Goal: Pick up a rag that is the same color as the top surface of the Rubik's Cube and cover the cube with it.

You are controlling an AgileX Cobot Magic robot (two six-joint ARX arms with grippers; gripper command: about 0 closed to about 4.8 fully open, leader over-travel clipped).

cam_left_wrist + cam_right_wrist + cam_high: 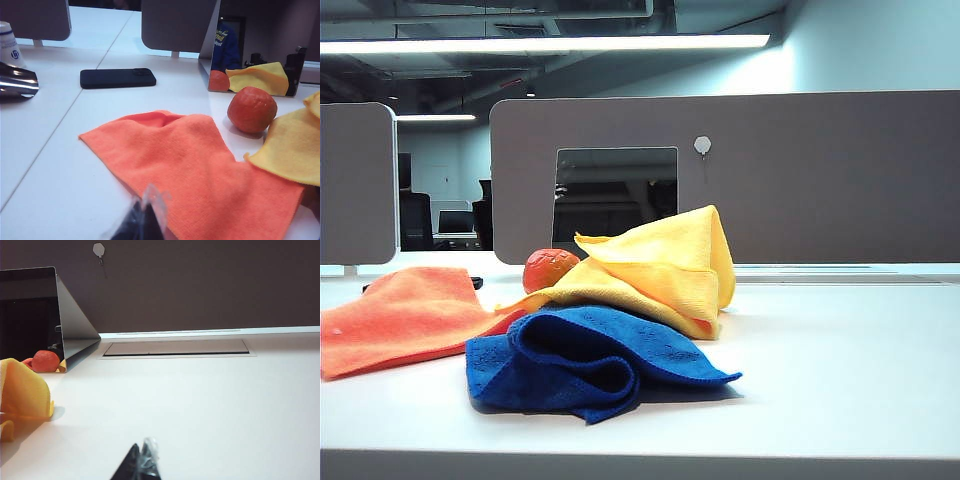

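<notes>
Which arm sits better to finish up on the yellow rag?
Probably left. The left claw points towards the orange cloth, with the yellow rag just beyond it. The right claw, shut, faces bare table, the rag off to its side.

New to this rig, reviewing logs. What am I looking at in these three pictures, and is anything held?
A two-armed table robot. One picture comes from a camera off the arms, low at the table edge; the other two from a camera on each wrist.

On the white table: a yellow rag draped in a mound, a blue cloth in front, an orange cloth on the left, a round orange fruit behind. No cube shows.

Left gripper points towards the orange cloth; its jaws are shut, holding nothing. Right gripper is over bare table, shut, holding nothing.
</notes>
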